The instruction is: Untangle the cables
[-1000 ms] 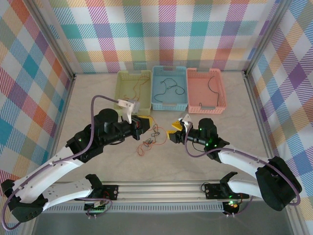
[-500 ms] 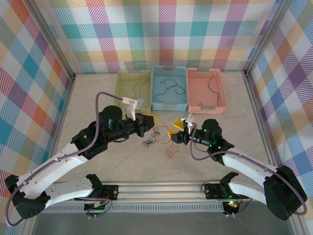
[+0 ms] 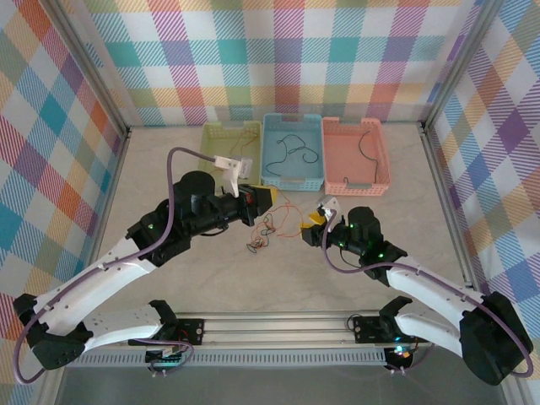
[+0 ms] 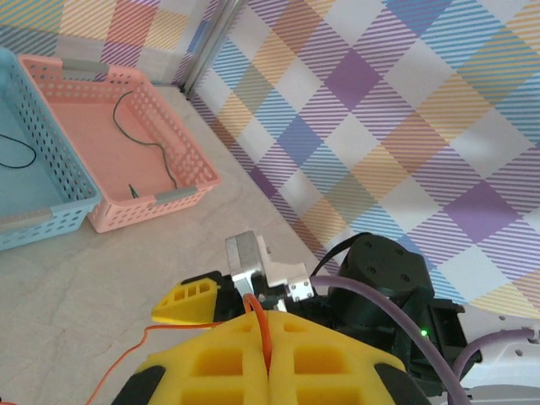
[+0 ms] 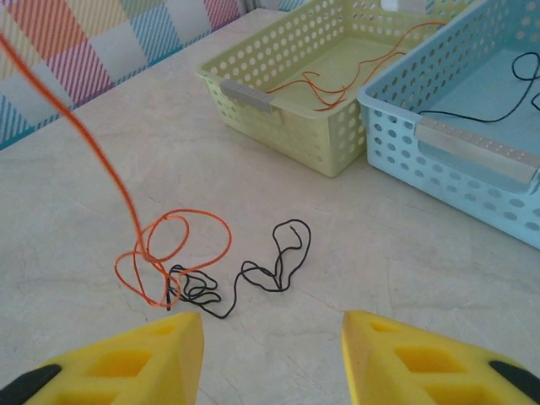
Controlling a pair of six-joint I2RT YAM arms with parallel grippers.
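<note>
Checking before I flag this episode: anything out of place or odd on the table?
Nothing spilled or damaged. Only oddity: orange cable and black cable lie tangled together on the table, one orange strand rising into the left gripper, jaws shut on it.

My left tool [image 4: 268, 348] has bright yellow fingers, and the orange cable [image 4: 260, 325] runs between them. My right tool [image 5: 270, 359] is the same yellow, with black at its outer corners. The bench [image 5: 396, 270] is pale beige with faint grey marbling. On it lies a black cable [image 5: 283, 268]. The yellow-green basket [image 5: 278, 118] has orange-red wires in it. The light blue basket [image 5: 439, 164] and the salmon-pink basket [image 4: 156, 181] have black ones. The walls [image 4: 405, 101] are plaid in purple, pink, teal, orange and yellow. My arms [image 3: 110, 274] are white and black with a lilac hose [image 3: 171, 181].
</note>
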